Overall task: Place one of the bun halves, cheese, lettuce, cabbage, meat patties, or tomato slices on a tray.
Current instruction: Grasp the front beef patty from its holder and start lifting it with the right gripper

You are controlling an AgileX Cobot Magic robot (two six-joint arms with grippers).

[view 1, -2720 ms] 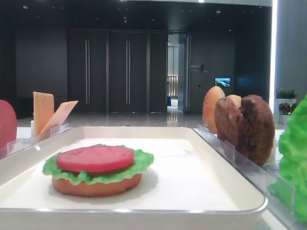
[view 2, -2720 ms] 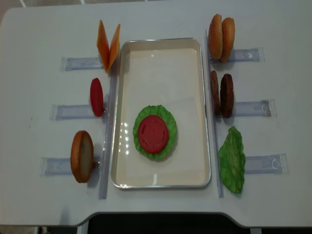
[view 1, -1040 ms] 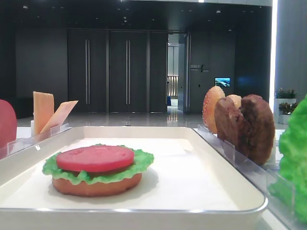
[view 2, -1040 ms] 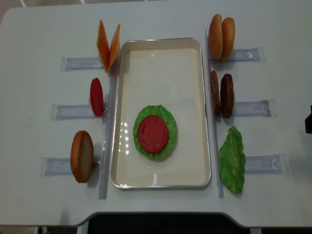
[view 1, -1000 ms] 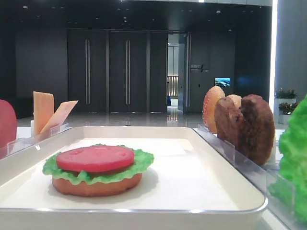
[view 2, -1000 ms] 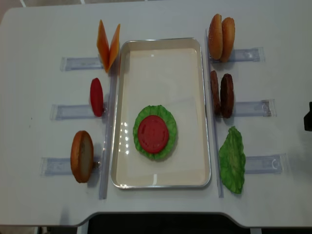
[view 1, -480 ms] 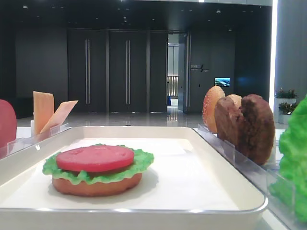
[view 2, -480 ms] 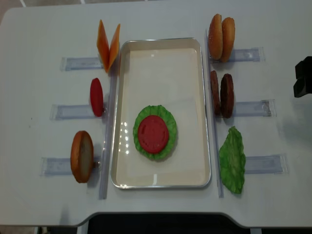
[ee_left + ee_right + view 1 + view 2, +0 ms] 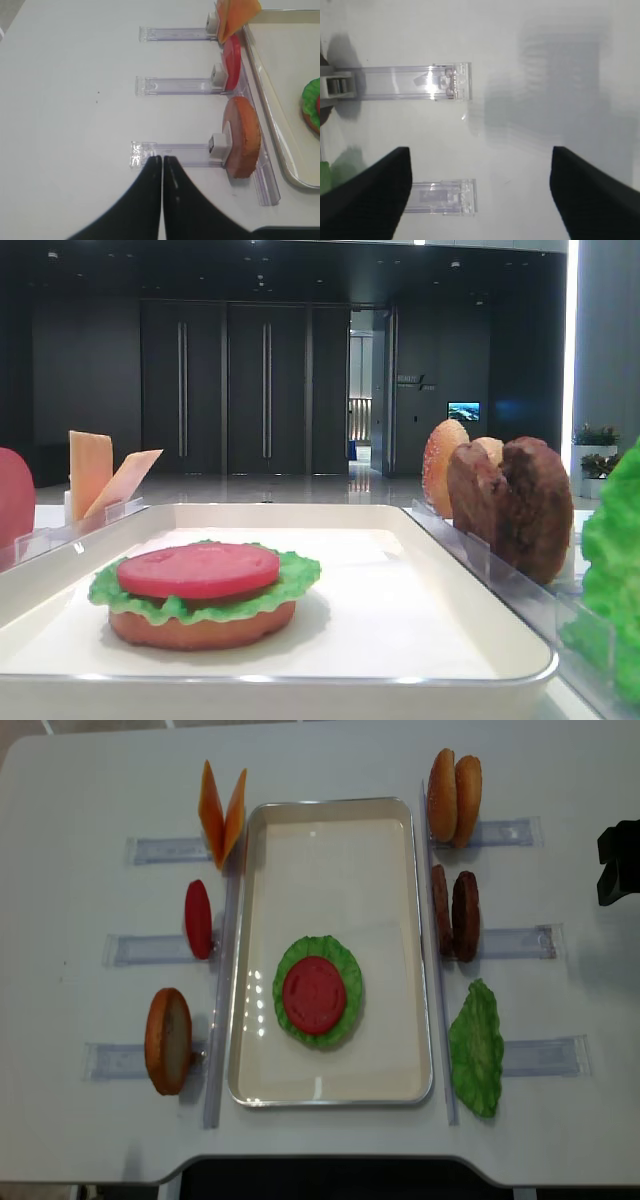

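Note:
The white tray [image 9: 330,804] holds a stack: a bun half [image 9: 200,626], lettuce [image 9: 346,960] and a tomato slice [image 9: 314,993] on top. In clear racks left of it stand cheese [image 9: 222,812], a tomato slice [image 9: 198,918] and a bun half [image 9: 167,1040]. On its right are two bun halves [image 9: 454,797], meat patties [image 9: 455,915] and lettuce [image 9: 476,1047]. My right gripper [image 9: 616,865] hovers at the table's right edge, open [image 9: 480,195] and empty. My left gripper [image 9: 162,159] is shut on nothing, short of the bun half's [image 9: 242,136] rack.
Below the right gripper lie the outer ends of two clear racks [image 9: 410,82] [image 9: 442,196] on bare white table. A long clear rail [image 9: 222,1010] runs along each side of the tray. The table's front edge [image 9: 320,1160] is close to the tray.
The right gripper has come in from the right edge of the overhead view and moved toward the far side of the table. The food and the left gripper's view show no shift.

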